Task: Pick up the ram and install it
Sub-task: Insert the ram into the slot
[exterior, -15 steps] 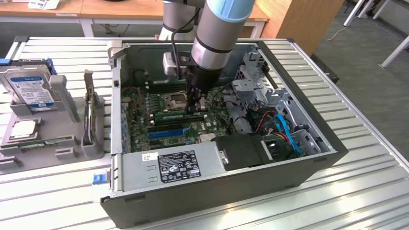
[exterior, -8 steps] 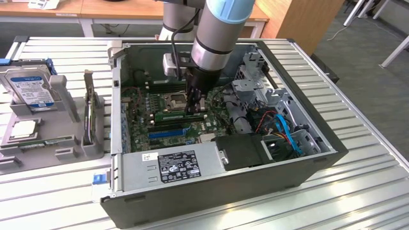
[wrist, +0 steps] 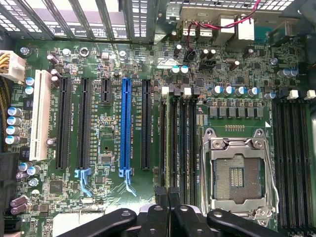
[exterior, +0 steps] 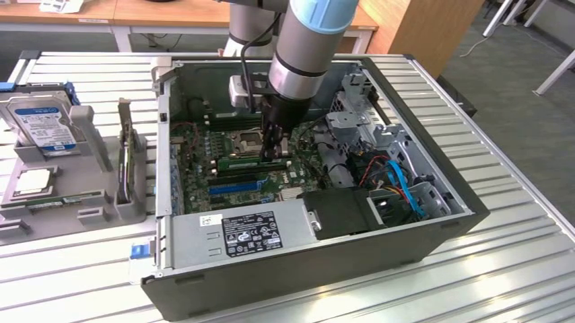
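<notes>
**Exterior view.** The arm reaches down into the open computer case (exterior: 207, 286), and the gripper (exterior: 274, 156) stands over the motherboard (exterior: 199, 153). The jaws are drawn almost together, with only a thin slit between them. They pinch the upper edge of the ram (exterior: 244, 163).

The ram stands on its long edge in line with the memory slots and runs out from the jaws toward the exterior view's left. Whether it is seated fully home cannot be told.

- The CPU socket (exterior: 245, 141) lies just beside the jaws, on the ram's far side.
- The blue slot (exterior: 235, 188) lies near the jaws, on the ram's near side.
- The hard drive (exterior: 40, 121) sits in a grey holder (exterior: 97, 145) outside the case, well apart from the jaws.

**Wrist view.** On the gripper (wrist: 167, 191), the two black fingers (wrist: 175, 198) nearly touch. The ram (wrist: 165, 143) shows edge-on as a thin strip. It runs straight away from the fingertips along the outermost of a group of four black memory slots.

- The CPU socket (wrist: 239, 177) lies close to one side of the jaws, its metal frame around a bare field of contacts.
- The blue slot (wrist: 126, 128) lies on the other side of the jaws, with one long black slot between it and the ram.
</notes>
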Motion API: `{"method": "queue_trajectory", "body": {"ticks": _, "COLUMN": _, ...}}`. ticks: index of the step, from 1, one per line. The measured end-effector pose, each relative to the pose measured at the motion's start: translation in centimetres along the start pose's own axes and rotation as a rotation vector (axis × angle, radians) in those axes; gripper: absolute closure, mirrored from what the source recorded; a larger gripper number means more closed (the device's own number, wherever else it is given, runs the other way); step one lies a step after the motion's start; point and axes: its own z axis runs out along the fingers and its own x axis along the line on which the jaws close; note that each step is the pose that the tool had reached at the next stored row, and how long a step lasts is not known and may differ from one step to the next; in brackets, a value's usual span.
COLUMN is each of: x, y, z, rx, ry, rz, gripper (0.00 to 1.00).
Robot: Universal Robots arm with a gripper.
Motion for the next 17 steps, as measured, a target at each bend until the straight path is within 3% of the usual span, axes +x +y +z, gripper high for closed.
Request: {"method": "queue_trajectory", "body": {"ticks": 17, "x": 0.0, "y": -0.06, "z": 0.0, "rx": -0.0002, "ry": 0.0003, "rz": -0.003, "gripper": 0.88}}
